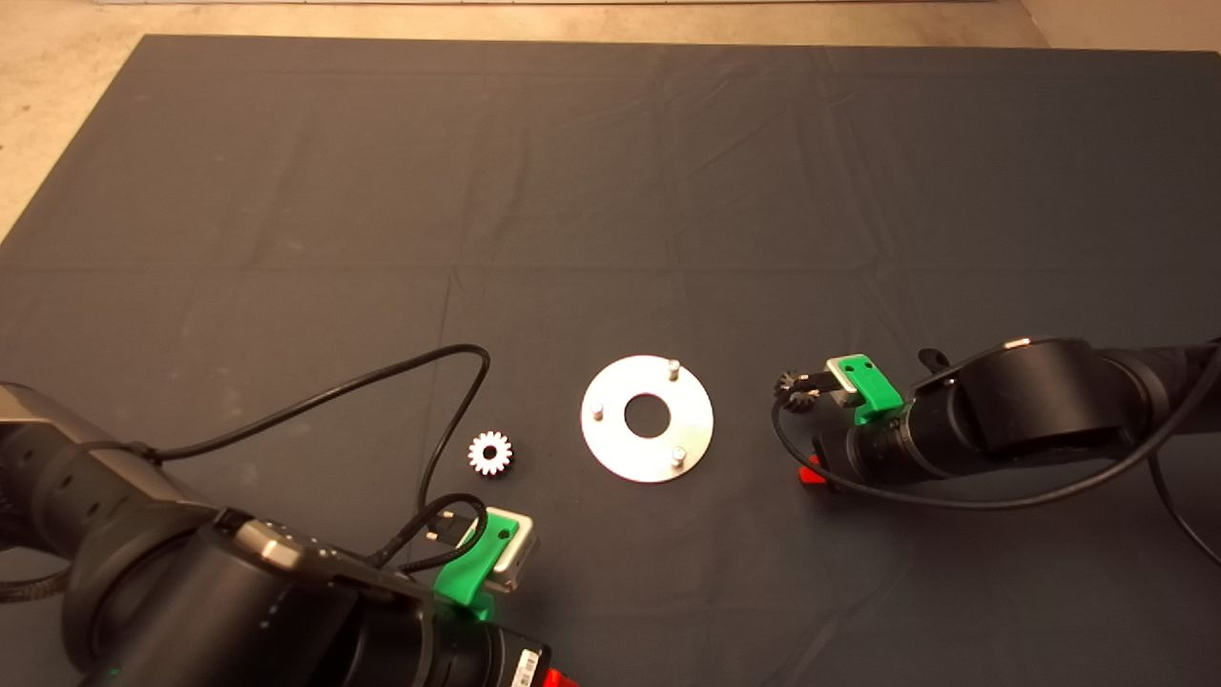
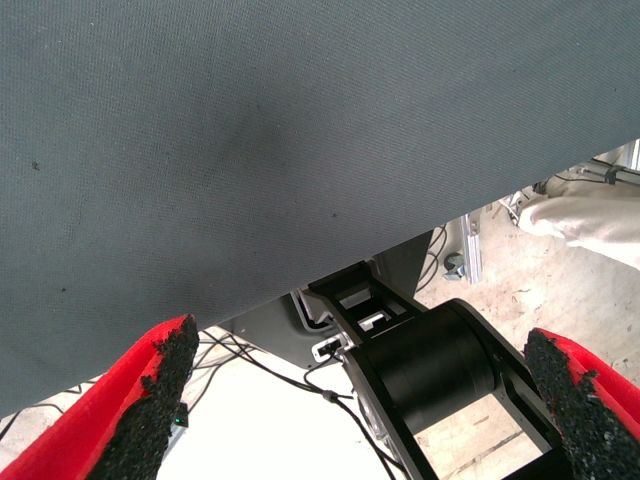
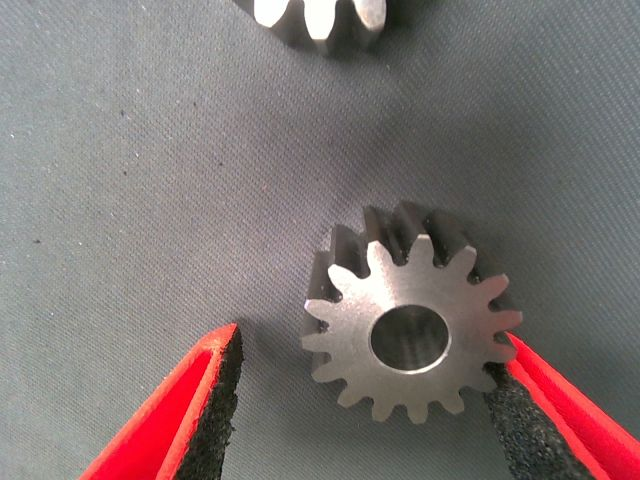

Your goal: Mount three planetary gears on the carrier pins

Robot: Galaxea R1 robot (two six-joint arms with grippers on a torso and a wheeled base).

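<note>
My right gripper (image 3: 360,400) clenches a steel gear (image 3: 410,325); left gripper (image 2: 360,400) idles, jaws released; carrier pins (image 1: 673,367) wait

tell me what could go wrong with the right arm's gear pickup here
The steel gear is clamped between the jaws of the right gripper; lifting may tilt it. A second gear lies nearby and could be bumped. All three carrier pins are bare, and a tilted gear may jam on one.
</note>
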